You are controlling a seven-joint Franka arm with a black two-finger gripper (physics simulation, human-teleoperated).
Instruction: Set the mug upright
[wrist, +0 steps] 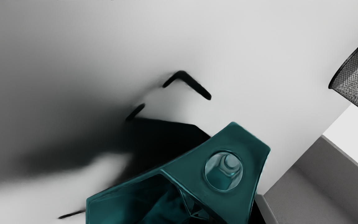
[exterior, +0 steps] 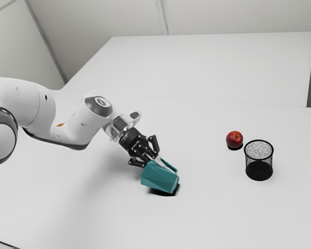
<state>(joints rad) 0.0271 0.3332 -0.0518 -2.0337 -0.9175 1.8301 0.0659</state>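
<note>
Closest to us in the exterior view, it's the white robot arm (exterior: 28, 104), big as you like, sweeping in from that view's left over the white table (exterior: 207, 223). And look at the black gripper (exterior: 158, 162), angled down right at the mug, well in from the table's far edge! Open, closed or gripping? From these pictures, it's gripping the mug. Out toward the exterior view's right stands the black wire-mesh pencil cup (exterior: 259, 170), upright, well apart from the action. Now the star, the teal mug (exterior: 158, 178): tipped over, not upright, under the gripper, its faceted body slanting above a dark shadow, handle (exterior: 170, 166) on the side facing the table's far edge. And smallest of all, a red apple (exterior: 234, 139), just beside the pencil cup, nearer that far edge!
</note>
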